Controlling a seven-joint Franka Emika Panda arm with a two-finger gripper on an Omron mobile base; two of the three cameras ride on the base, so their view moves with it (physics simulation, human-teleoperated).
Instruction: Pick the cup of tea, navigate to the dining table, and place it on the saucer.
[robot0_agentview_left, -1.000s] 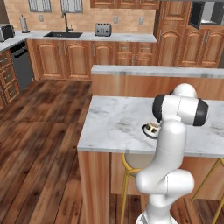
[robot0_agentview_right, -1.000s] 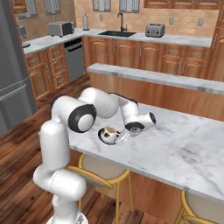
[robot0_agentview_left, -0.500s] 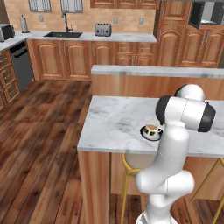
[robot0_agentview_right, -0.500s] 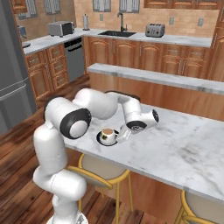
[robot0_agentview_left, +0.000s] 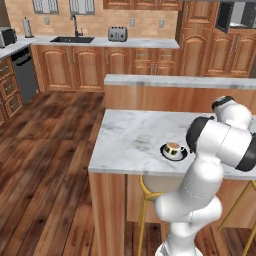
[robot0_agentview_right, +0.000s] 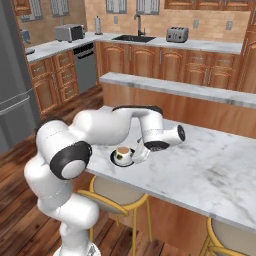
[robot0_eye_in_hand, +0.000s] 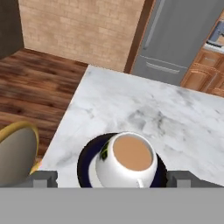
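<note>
The cup of tea (robot0_eye_in_hand: 128, 161), white with brown liquid and a green mark on its side, stands on the black saucer (robot0_eye_in_hand: 86, 162) near the front edge of the marble dining table (robot0_eye_in_hand: 144, 105). My gripper (robot0_eye_in_hand: 113, 178) is open just behind the cup, one fingertip (robot0_eye_in_hand: 43, 178) on each side and both apart from it. From the right base view the gripper (robot0_agentview_right: 138, 153) sits level with the cup (robot0_agentview_right: 123, 155) on the saucer (robot0_agentview_right: 113, 158), right beside it. The left base view shows the cup (robot0_agentview_left: 172, 148) and saucer (robot0_agentview_left: 177, 155) just left of my elbow.
Yellow-framed stools (robot0_agentview_right: 117, 192) (robot0_agentview_left: 150, 184) stand tucked under the table's front edge. A raised ledge (robot0_agentview_left: 175, 81) runs along the table's far side. A grey fridge (robot0_eye_in_hand: 183, 35) stands beyond the table. Kitchen counters with a sink and a toaster (robot0_agentview_left: 117, 34) line the back wall.
My elbow has swung to the right in the left base view. The cup stays put on the saucer. The hand has hardly shifted beside it.
</note>
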